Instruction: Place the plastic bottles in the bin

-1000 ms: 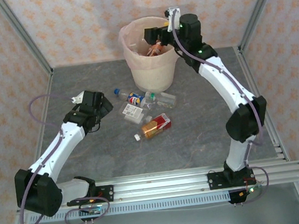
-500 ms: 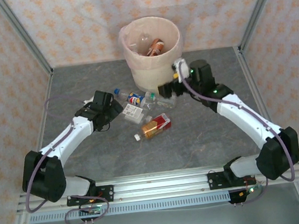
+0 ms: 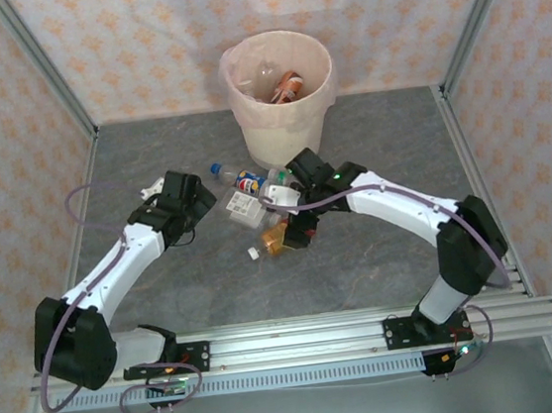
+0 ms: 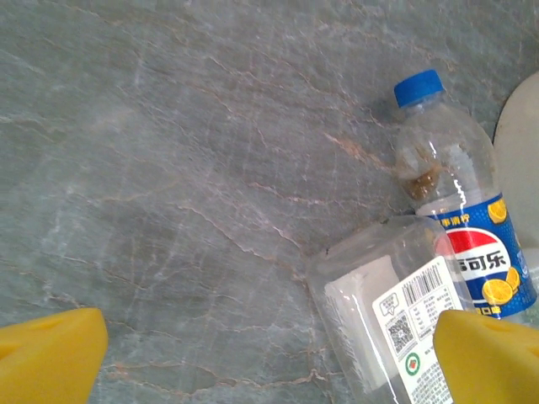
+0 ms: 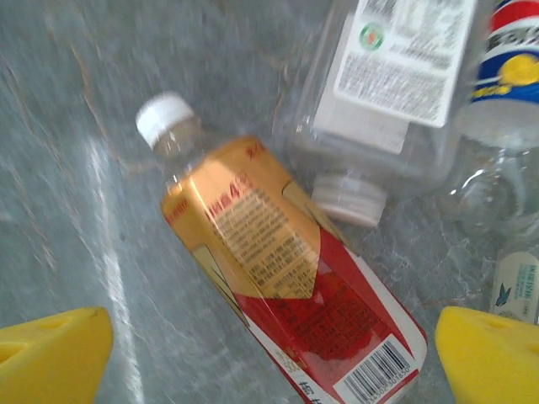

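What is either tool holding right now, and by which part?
Nothing. The left tool is open near the clear bottle; the right tool is open over the amber bottle.

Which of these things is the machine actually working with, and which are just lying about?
Job:
amber bottle
Pepsi bottle
clear white-labelled bottle
bottles inside the bin
cream bin

Just there:
grey table
metal rail
patterned walls

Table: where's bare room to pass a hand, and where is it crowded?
Bare: the table left of the bin, the stretch right of the bin out to the frame, and the near strip between the bottles and the rail. Crowded: just in front of the bin, where the bottles lie bunched.
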